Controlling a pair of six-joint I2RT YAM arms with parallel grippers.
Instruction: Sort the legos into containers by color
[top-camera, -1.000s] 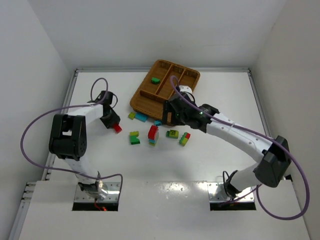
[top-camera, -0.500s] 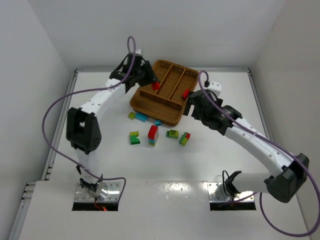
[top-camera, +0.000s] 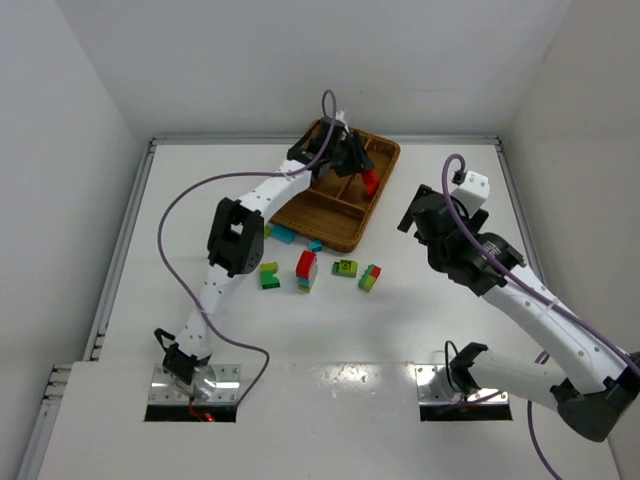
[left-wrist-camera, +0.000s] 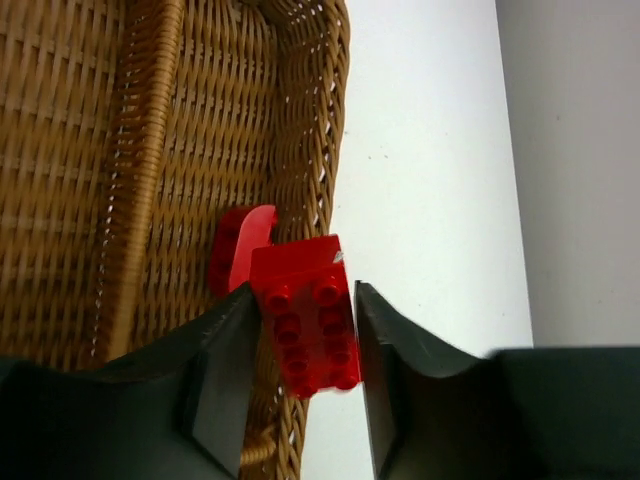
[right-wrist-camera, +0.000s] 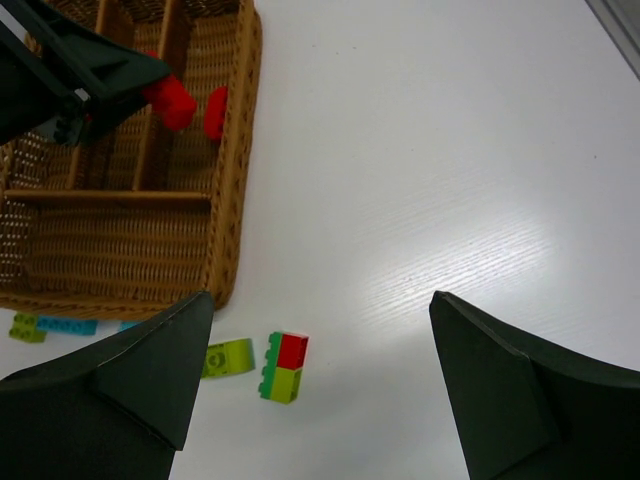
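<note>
A red lego (left-wrist-camera: 305, 335) is hanging over the wicker tray's (left-wrist-camera: 180, 120) right-hand outer compartment, the left pincer (left-wrist-camera: 305, 297) pinching it, near another red lego (left-wrist-camera: 230, 255) lying inside. The right pincer (right-wrist-camera: 320, 300) is hovering, spread wide, over the tabletop (right-wrist-camera: 450, 150) beside the tray, other legos (top-camera: 307, 268) lying loose nearby.

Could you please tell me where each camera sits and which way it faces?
Top external: overhead, near side, looking down at the table; left arm, right arm show.
Left wrist: over the wicker tray, facing down; the left fingers grip a red brick.
Right wrist: beside the tray, facing down; the right fingers, apart, frame the bottom.
Shared: both wrist views show the red brick.
</note>
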